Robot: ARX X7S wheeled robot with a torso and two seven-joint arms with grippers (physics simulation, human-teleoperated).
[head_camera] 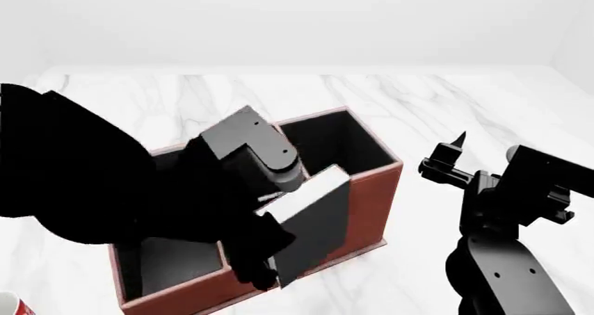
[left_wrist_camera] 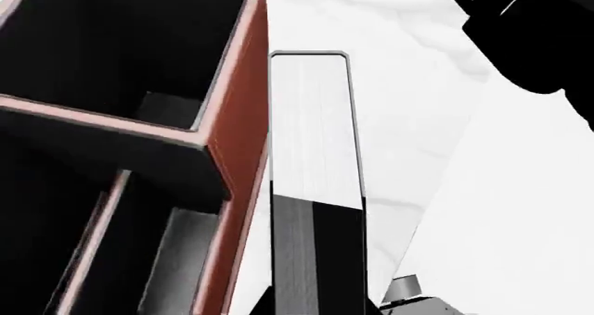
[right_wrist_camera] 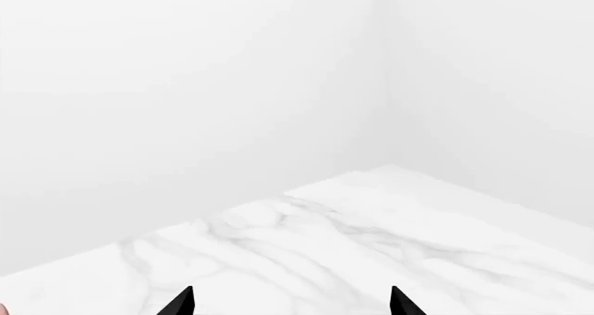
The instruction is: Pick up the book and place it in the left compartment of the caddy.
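My left gripper [head_camera: 264,256] grips the book [head_camera: 311,221], tilted, outside the caddy [head_camera: 366,207] and tight against its red outer wall [left_wrist_camera: 243,155]; that wall blocks any sideways move into the sections. Sections are open on top past the rim. Away from the caddy, bare marble table [left_wrist_camera: 519,211]. My right gripper [right_wrist_camera: 292,302], fingertips spread wide, has open table [right_wrist_camera: 371,238] ahead up to the white walls.
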